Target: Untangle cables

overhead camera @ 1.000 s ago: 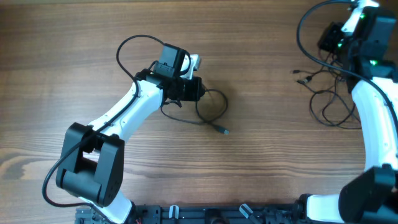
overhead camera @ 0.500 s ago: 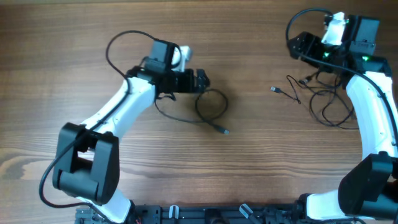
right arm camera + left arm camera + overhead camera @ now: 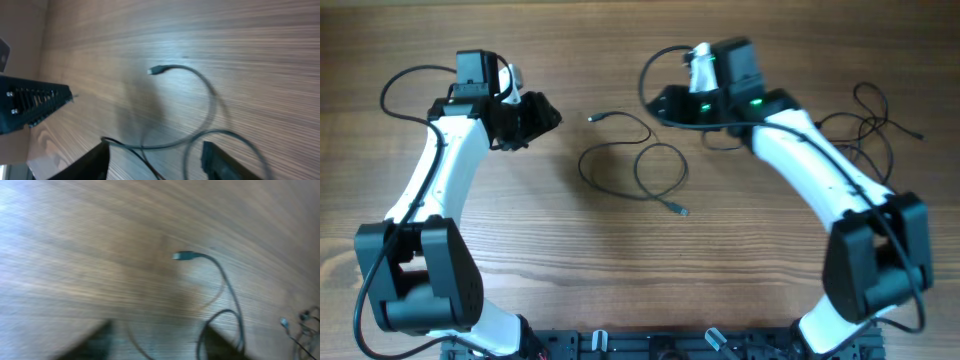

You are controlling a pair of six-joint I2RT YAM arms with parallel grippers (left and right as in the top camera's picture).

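Overhead: left gripper (image 3: 542, 116) and right gripper (image 3: 665, 104) both spread, empty (cable (image 3: 660, 146) loops between); careless grab may tighten loop.

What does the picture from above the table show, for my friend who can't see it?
A thin black cable lies in loose loops in the middle of a wooden table. The left gripper and right gripper are open and empty on either side of it, and more black cables lie jumbled at the far right.
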